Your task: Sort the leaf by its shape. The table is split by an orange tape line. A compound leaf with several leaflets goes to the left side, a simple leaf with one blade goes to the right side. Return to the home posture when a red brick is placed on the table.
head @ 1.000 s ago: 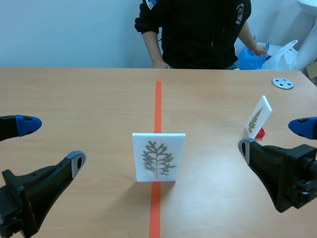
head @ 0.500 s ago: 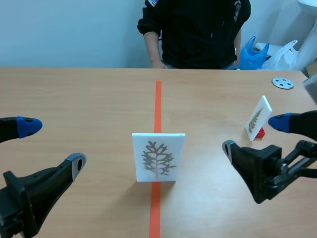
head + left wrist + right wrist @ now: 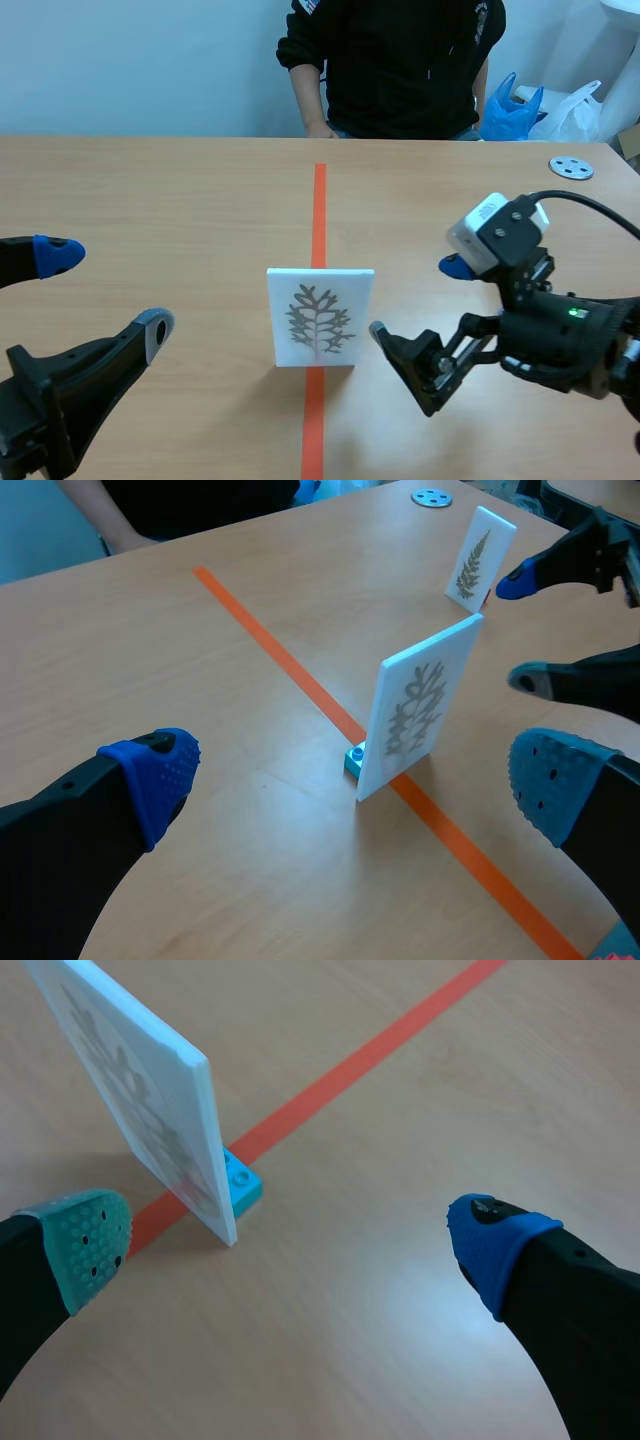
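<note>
A white card (image 3: 320, 315) printed with a grey, deeply branched leaf stands upright on the orange tape line (image 3: 319, 205), held by a small blue brick (image 3: 240, 1181). My right gripper (image 3: 415, 300) is open just right of the card, low over the table. In the right wrist view the card (image 3: 140, 1090) stands ahead of the right gripper (image 3: 292, 1245), near the green pad. My left gripper (image 3: 105, 290) is open at the near left, well away from the card (image 3: 420, 705). A second card with a fern-like leaf (image 3: 478, 558) stands further right, behind the right gripper (image 3: 522, 630).
A person in black (image 3: 390, 60) sits across the table. A grey disc (image 3: 571, 168) lies at the far right. Blue and white bags (image 3: 510, 110) sit beyond the table's far edge. Bare wood lies on both sides of the tape.
The right arm has swung left and forward from the right edge to beside the middle card, now covering the second card in the scene view. The left arm has not moved.
</note>
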Controlling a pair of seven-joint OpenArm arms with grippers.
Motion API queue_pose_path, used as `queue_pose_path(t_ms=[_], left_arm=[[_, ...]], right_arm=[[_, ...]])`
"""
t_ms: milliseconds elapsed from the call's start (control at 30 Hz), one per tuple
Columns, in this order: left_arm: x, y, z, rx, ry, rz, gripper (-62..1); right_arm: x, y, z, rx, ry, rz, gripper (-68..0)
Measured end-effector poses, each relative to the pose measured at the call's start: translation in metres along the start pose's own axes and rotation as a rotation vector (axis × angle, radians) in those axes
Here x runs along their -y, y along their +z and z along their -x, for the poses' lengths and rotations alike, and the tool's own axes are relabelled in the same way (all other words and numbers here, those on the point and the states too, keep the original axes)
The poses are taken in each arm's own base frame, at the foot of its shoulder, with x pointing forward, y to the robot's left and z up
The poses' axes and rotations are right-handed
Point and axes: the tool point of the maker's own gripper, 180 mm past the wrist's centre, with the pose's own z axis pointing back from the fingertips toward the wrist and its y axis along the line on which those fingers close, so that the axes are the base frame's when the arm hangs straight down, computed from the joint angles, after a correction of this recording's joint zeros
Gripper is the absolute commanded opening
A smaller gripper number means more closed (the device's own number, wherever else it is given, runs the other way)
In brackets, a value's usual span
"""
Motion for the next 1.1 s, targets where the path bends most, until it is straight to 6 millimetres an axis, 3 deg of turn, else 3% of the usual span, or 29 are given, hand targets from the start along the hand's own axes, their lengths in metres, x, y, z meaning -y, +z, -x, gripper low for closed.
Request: queue_pose_path(t_ms=[200,433,633,967,1100], left_arm=[[0.0,0.0,0.0,0.0,0.0,0.0,1.4],[0.0,0.0,0.0,0.0,0.0,0.0,1.4],[0.0,0.0,0.0,0.0,0.0,0.0,1.4],[0.0,0.0,0.0,0.009,0.014,-0.012,1.4],[0.0,0.0,0.0,0.01,0.015,-0.013,1.4]], right_arm=[[-0.02,-0.042,0.007,-0.001,0.007,-0.071,0.4],[-0.059,-0.08,0.025,-0.036,0.018,-0.174,0.4],[-0.088,-0.087,0.024,-0.027,0.048,-0.243,-18.9],[-0.085,-0.081,0.033,-0.048,0.055,-0.237,-52.7],[-0.083,-0.081,0.033,-0.046,0.055,-0.232,-60.1]])
